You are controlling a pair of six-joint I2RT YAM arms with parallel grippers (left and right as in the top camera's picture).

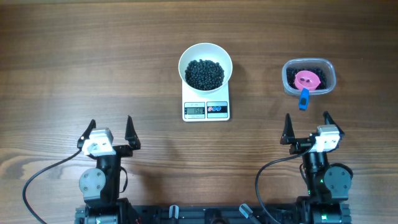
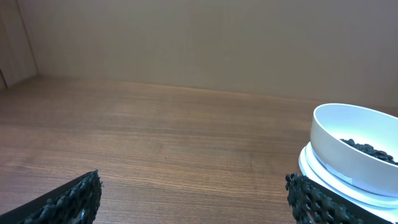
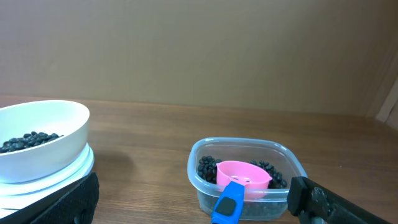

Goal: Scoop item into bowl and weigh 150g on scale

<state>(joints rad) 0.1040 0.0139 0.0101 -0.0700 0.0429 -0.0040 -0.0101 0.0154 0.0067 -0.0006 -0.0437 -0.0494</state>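
Note:
The white bowl (image 1: pixel 205 64) stands on the white scale (image 1: pixel 206 109) at the middle of the table, holding a heap of black beans (image 1: pixel 204 73). More black beans (image 3: pixel 208 168) lie in a clear plastic tub (image 1: pixel 308 77) at the right, with a pink scoop (image 1: pixel 308 79) on a blue handle (image 1: pixel 303 99) resting in it. My left gripper (image 1: pixel 111 130) is open near the front left, holding nothing. My right gripper (image 1: pixel 307 127) is open near the front right, short of the tub. The bowl (image 2: pixel 357 144) shows at the right of the left wrist view, and the bowl (image 3: pixel 38 140) again at the left of the right wrist view.
The scoop's blue handle (image 3: pixel 229 203) sticks out over the tub's near rim (image 3: pixel 249 188) toward my right gripper. Bare wooden table (image 1: pixel 93 68) spreads to the left and behind. A plain wall backs the table in both wrist views.

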